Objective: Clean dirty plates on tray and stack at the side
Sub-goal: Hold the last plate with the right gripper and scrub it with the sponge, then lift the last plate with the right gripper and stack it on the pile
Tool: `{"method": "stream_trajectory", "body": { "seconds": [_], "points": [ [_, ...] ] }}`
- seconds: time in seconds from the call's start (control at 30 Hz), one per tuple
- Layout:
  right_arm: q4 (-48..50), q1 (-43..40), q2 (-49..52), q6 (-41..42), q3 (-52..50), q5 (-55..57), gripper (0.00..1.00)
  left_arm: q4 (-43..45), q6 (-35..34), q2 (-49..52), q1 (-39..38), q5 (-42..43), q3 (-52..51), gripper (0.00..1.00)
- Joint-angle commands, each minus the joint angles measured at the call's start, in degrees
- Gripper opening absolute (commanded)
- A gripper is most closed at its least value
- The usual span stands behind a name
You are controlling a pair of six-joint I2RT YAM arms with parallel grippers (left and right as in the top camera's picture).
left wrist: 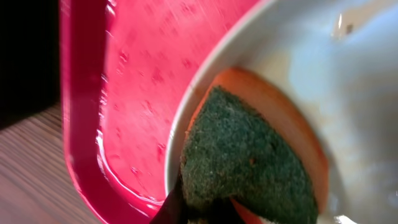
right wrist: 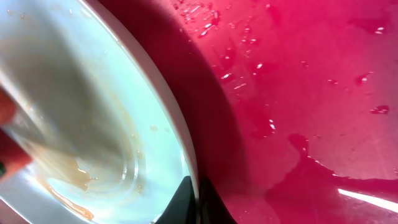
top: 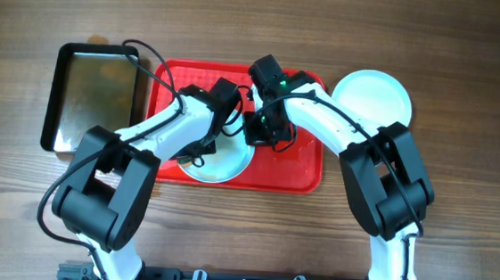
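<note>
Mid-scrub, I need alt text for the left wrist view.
A green-topped orange sponge presses against the inside of a white plate. Behind the plate is a red tray beaded with water, and wooden table shows at lower left.

The right gripper (right wrist: 198, 203) pinches the rim of a wet white plate (right wrist: 93, 81) holding a brown smear (right wrist: 68, 180). An orange sponge edge (right wrist: 5, 146) touches the plate, which sits over the droplet-flecked red tray (right wrist: 311, 93).

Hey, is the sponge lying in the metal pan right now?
No, the left wrist view shows the sponge pressed against the inside of a plate over the tray.
</note>
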Motion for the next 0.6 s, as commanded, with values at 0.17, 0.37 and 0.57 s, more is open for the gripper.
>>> {"method": "stream_trajectory", "body": {
  "seconds": [0.17,0.37,0.57],
  "points": [
    [-0.5,-0.8,-0.1,0.2,-1.0,3.9,0.04,-1.1,-9.8,1.4,0.7,-20.5,0.6,0.04],
    [0.8,-0.8,-0.1,0.3,-1.0,5.6,0.04,-4.7,-17.1,-6.7,1.4,-9.2,3.4,0.04],
    [-1.1,-0.8,-5.4,0.2,-0.8,14.8,0.04,-7.8,-14.4,-16.2,5.2,10.0,3.4,0.04]
  ]
}}
